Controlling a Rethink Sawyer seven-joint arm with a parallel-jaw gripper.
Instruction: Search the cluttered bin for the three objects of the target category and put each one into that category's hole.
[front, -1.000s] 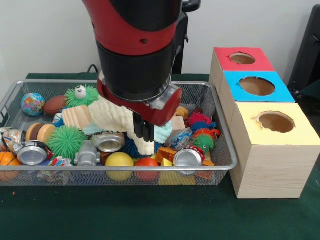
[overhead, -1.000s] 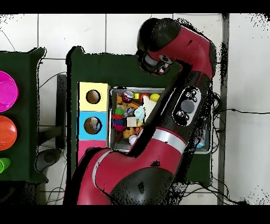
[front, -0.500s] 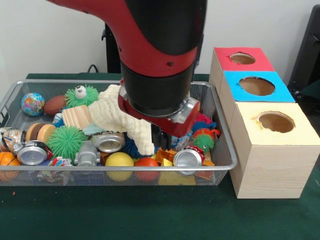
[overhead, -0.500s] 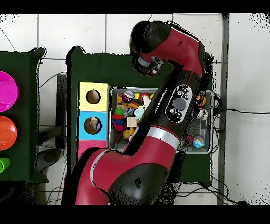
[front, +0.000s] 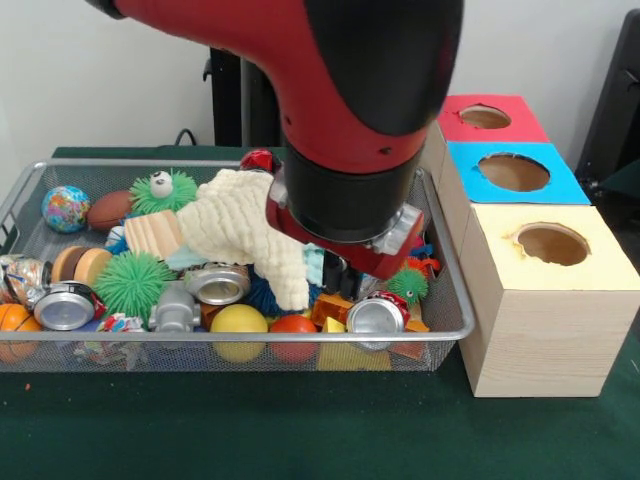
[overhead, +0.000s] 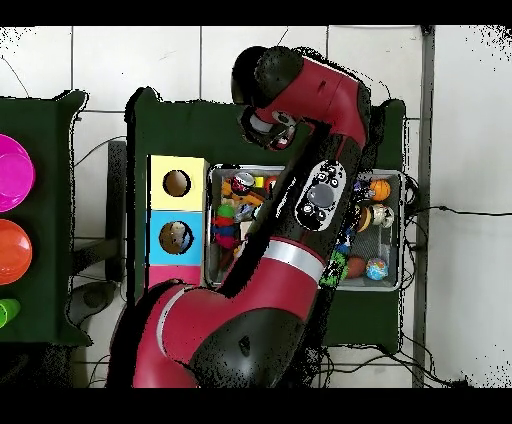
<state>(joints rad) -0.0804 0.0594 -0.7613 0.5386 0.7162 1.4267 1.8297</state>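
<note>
Gripper (front: 345, 283) low over wire bin (front: 440, 260), crushed can (front: 376, 315) just beside

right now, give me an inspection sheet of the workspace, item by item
surface: green table cover, bare in front of the bin.
job's things: wire bin packed full; wooden box with red hole, blue hole and yellow hole.
clutter: cream knit toy, spiky green ball, yellow ball, crushed cans, globe ball.
gripper: gripper over the bin's right part; grasp hidden by the wrist.
cables: loose cables on the floor.
surroundings: tiled floor, pink plate and orange plate on a side table.
</note>
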